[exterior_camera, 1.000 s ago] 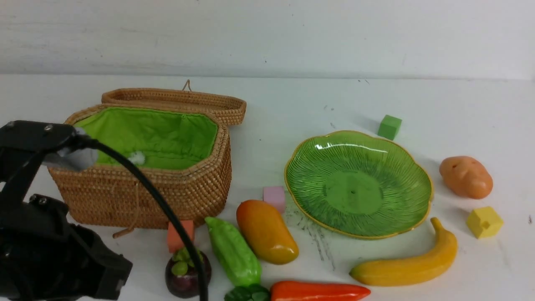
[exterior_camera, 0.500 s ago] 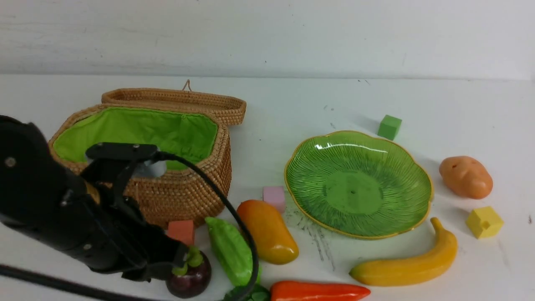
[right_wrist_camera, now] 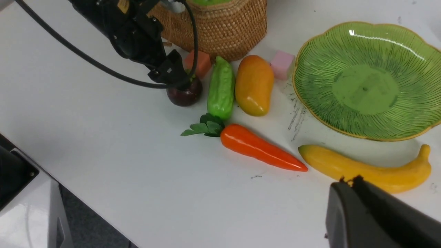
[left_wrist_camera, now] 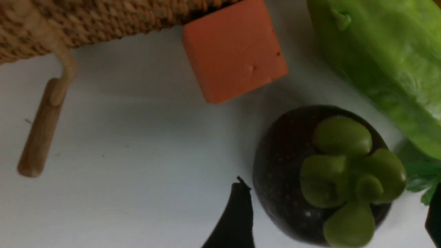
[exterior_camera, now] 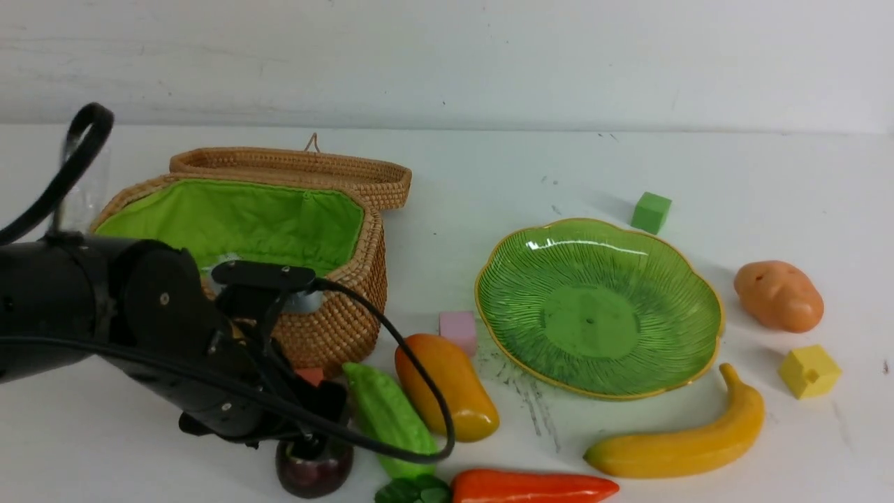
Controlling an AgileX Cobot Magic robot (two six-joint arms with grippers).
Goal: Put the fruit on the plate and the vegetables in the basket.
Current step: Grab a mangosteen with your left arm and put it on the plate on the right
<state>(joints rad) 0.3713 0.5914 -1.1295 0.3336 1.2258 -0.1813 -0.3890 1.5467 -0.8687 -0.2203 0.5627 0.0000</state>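
Observation:
The dark purple mangosteen (exterior_camera: pixel 314 471) stands at the table's front. My left gripper (exterior_camera: pixel 316 427) is open just above it, with one finger (left_wrist_camera: pixel 237 220) on each side of the fruit (left_wrist_camera: pixel 282 165), not touching. The green pod (exterior_camera: pixel 387 419), mango (exterior_camera: pixel 447 388), carrot (exterior_camera: pixel 534 487) and banana (exterior_camera: pixel 677 440) lie along the front. The potato (exterior_camera: pixel 779 295) lies right of the empty green plate (exterior_camera: pixel 597 307). The open basket (exterior_camera: pixel 335 321) stands at the left. My right gripper (right_wrist_camera: pixel 350 179) is shut and empty, high above the table.
Foam cubes lie about: orange (left_wrist_camera: pixel 234 51) against the basket by the mangosteen, pink (exterior_camera: pixel 458 328) behind the mango, green (exterior_camera: pixel 651 212) behind the plate, yellow (exterior_camera: pixel 809 371) by the potato. The basket's wooden toggle (left_wrist_camera: pixel 41 127) lies on the table. The table's near edge (right_wrist_camera: pixel 69 186) shows.
My left arm has swung in from the front left towards the right and come down over the mangosteen, now covering its green cap in the front view. The objects have not moved.

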